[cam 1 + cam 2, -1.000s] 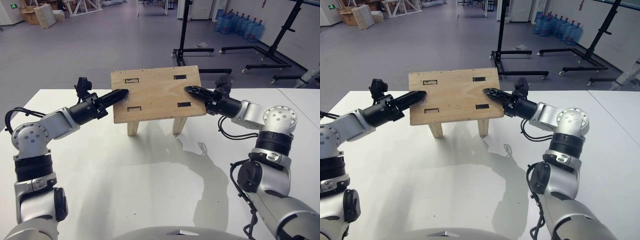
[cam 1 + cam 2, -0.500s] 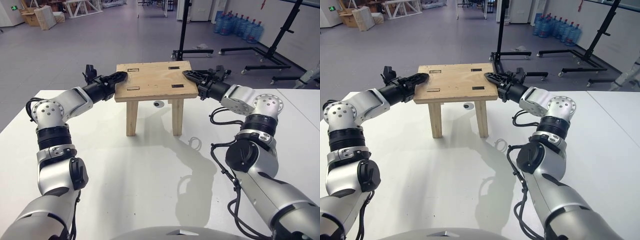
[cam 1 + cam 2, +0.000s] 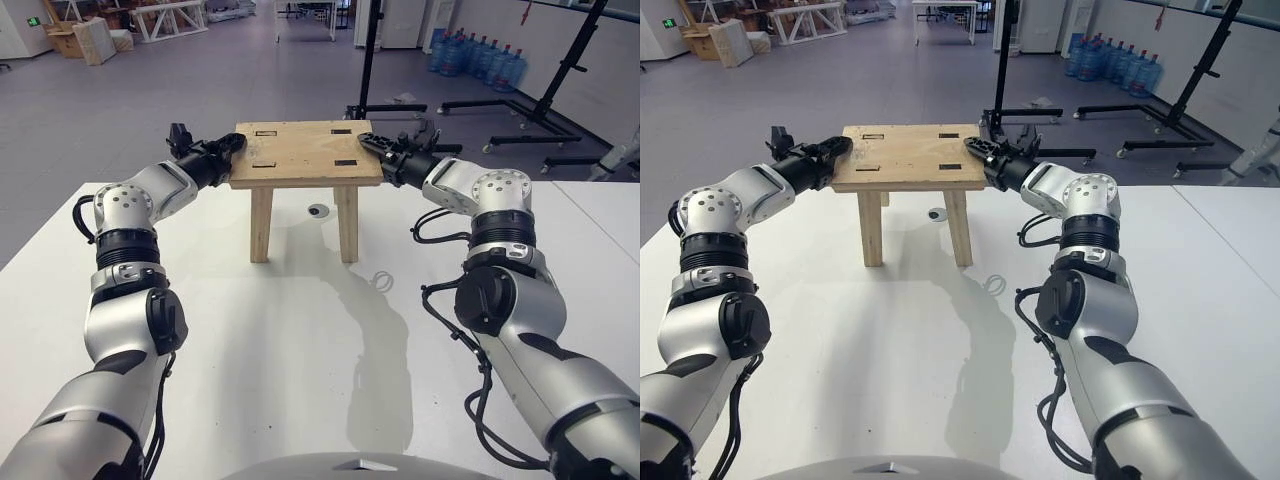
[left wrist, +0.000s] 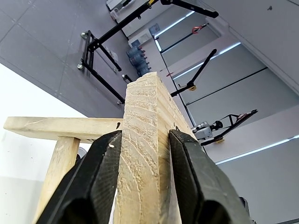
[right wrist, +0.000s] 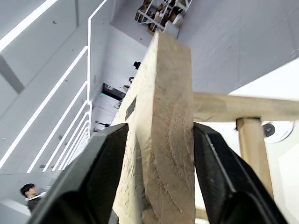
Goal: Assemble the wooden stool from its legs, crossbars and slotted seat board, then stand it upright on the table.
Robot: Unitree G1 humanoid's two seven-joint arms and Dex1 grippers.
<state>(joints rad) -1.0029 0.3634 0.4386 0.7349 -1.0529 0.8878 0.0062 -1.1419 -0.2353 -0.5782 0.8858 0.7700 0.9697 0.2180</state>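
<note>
You've got the pale slotted plywood stool (image 3: 305, 160) upright at 12 o'clock on the white table (image 3: 225, 335), L black gripper (image 3: 236, 144) clamping its 9 o'clock seat edge, R gripper (image 3: 366, 139) the 3 o'clock edge: seat legs flat, release both together.

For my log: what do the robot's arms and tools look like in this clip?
Both arms are rounded silver-grey shells with black ribbed collars at the joints and round silver caps; black cables loop beside them. The left tool and right tool are matte black, each with two broad tapering fingers.
</note>
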